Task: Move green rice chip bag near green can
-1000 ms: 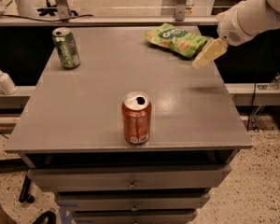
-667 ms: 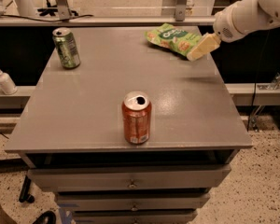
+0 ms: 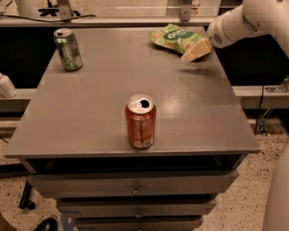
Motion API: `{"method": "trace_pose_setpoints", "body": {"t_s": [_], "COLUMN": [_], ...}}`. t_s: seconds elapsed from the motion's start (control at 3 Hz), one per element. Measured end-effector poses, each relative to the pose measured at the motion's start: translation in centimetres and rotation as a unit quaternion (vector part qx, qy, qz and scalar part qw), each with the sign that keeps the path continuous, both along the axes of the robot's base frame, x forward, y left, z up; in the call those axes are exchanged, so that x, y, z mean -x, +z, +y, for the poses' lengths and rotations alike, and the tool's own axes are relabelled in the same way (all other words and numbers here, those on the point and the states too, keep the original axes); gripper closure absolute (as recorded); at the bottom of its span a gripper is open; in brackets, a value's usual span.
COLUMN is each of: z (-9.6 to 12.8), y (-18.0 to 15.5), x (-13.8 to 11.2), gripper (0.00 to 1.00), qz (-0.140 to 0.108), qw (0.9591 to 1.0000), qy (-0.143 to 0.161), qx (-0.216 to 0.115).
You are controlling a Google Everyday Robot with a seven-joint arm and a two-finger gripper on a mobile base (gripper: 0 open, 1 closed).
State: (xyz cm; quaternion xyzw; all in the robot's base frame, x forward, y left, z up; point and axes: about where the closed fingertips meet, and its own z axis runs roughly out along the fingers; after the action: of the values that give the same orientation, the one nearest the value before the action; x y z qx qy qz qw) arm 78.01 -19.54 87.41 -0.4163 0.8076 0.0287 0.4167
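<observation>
The green rice chip bag (image 3: 176, 37) lies crinkled at the far right of the grey table top (image 3: 106, 95). The green can (image 3: 68, 49) stands upright at the far left corner, well apart from the bag. My gripper (image 3: 196, 50) comes in from the right on the white arm (image 3: 250, 13). Its pale fingers sit at the bag's right end, low over the table and touching or just over the bag's edge.
An orange-red soda can (image 3: 140, 121) stands upright near the front middle of the table. A white pump bottle (image 3: 3, 82) sits on a ledge to the left. Drawers (image 3: 135, 189) run below the front edge. A rail runs behind the table.
My gripper has moved left and a little away from me, from beside the bag's right edge to its right end. The bag and both cans have stayed where they were.
</observation>
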Motion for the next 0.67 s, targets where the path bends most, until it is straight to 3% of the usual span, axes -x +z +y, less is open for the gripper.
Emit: {"method": "trace_pose_setpoints", "body": {"t_s": [0.33, 0.67], "z": [0.4, 0.5], "y": [-1.7, -2.4], "x": [-1.4, -2.4], "gripper": [0.0, 0.17], "qz": [0.011, 0.012], "qw": [0.9999, 0.9999], "qy": [-0.005, -0.004], "qx": [0.003, 0.008]}}
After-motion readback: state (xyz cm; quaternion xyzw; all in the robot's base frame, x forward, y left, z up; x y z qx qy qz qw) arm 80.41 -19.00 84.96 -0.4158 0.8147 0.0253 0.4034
